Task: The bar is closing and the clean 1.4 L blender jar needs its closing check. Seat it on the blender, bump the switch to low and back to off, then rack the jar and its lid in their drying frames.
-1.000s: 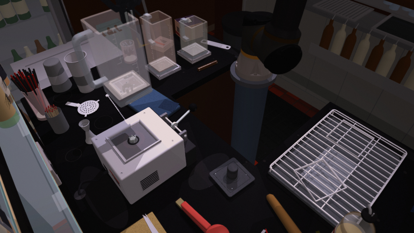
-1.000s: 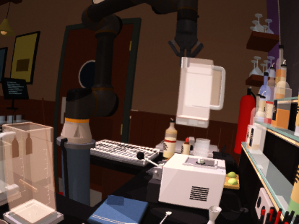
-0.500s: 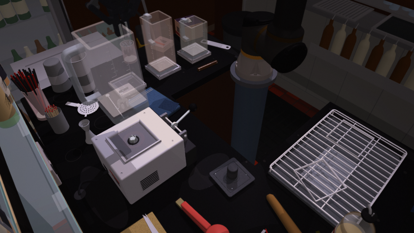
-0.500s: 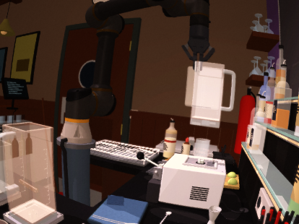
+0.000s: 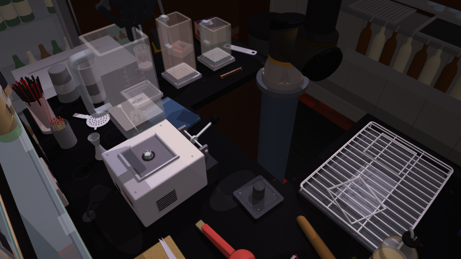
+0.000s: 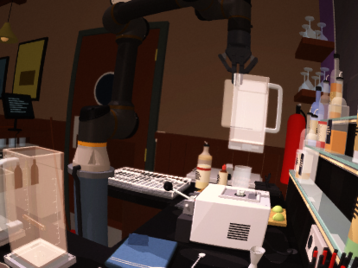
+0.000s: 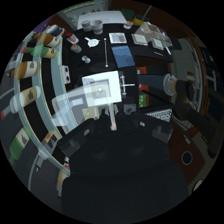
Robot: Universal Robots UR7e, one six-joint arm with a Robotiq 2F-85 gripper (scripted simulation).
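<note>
My gripper (image 6: 238,69) is closed on the rim of the clear blender jar (image 6: 248,110), and I carry it upright, high in the air, with its handle (image 6: 276,108) toward the bottle shelves. The jar (image 5: 116,74) hangs above and just behind the white blender base (image 5: 156,167), whose square seat and drive stud (image 5: 147,155) face up. The switch lever (image 5: 203,129) sticks out of the base's side with a black knob. A dark square lid (image 5: 258,196) with a knob lies on the counter right of the base. The white wire drying rack (image 5: 375,180) carries two frames.
Behind the work stand two more clear jars (image 5: 179,48) on their bases, a blue cloth (image 5: 175,112) and a strainer (image 5: 96,119). The arm's blue pedestal (image 5: 277,129) rises between counter and rack. A glass bottle shelf (image 6: 328,173) runs along one side. A rolling pin (image 5: 314,238) lies near the rack.
</note>
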